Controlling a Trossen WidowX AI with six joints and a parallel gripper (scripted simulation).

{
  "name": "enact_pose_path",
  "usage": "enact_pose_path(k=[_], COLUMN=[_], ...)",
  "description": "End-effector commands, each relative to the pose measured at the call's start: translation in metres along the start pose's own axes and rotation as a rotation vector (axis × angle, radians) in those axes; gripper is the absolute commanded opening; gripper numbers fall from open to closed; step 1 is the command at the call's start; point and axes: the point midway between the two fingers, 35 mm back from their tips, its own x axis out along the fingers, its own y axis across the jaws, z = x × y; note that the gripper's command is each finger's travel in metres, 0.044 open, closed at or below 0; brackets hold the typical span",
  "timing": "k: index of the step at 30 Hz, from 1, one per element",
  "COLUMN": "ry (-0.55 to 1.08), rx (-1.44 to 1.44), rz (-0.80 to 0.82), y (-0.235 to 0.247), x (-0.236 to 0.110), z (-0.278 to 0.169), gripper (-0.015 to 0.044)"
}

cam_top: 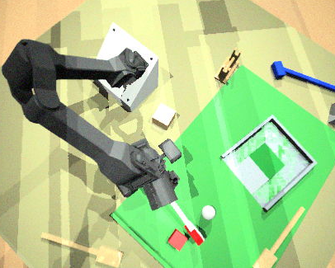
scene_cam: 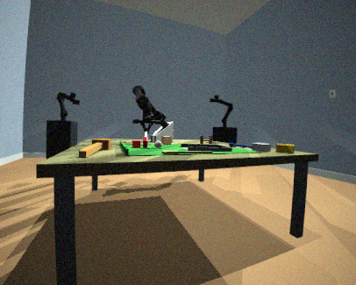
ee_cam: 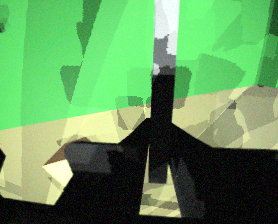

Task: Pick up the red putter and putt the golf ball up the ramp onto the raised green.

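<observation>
My gripper (cam_top: 171,203) (ee_cam: 155,122) is shut on the red putter's pale shaft (cam_top: 181,214) (ee_cam: 166,25). The putter's red head (cam_top: 194,235) (scene_cam: 145,142) hangs down at the mat, between the red cube (cam_top: 177,240) (scene_cam: 136,144) and the white golf ball (cam_top: 209,212) (scene_cam: 158,144). The ball lies on the green mat, a short gap up and right of the head in the top view. The grey ramp (cam_top: 247,174) leads up to the raised green (cam_top: 266,161) inside a walled frame (cam_top: 292,189), farther up and right. The wrist view shows neither head nor ball.
A blue putter (cam_top: 314,80) lies at the upper right. Wooden mallets lie at the lower left (cam_top: 71,242) and lower right (cam_top: 286,232). A pale block (cam_top: 163,116) (scene_cam: 167,139) stands near the arm base, and a small wooden stand (cam_top: 228,67) is at the mat's top corner.
</observation>
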Motion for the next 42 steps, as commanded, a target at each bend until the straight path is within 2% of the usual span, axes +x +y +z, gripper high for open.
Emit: enact_pose_path(k=[1,6,15,22,31,42], ry=[-0.009,0.000,-0.007,-0.007,-0.006,-0.007], rx=[0.005,0.003,0.004,0.004,0.004,0.000], rz=[0.003,0.003,0.011,0.012,0.013,0.013], y=[-0.005,0.008,0.121,0.124,0.123,0.124], x=[0.000,0.001,-0.001,-0.010,-0.060,-0.052], z=[0.002,0.002,0.002,0.003,0.002,0.002], gripper=[0.0000,0.0000,0.0000,0.0000,0.0000,0.0000])
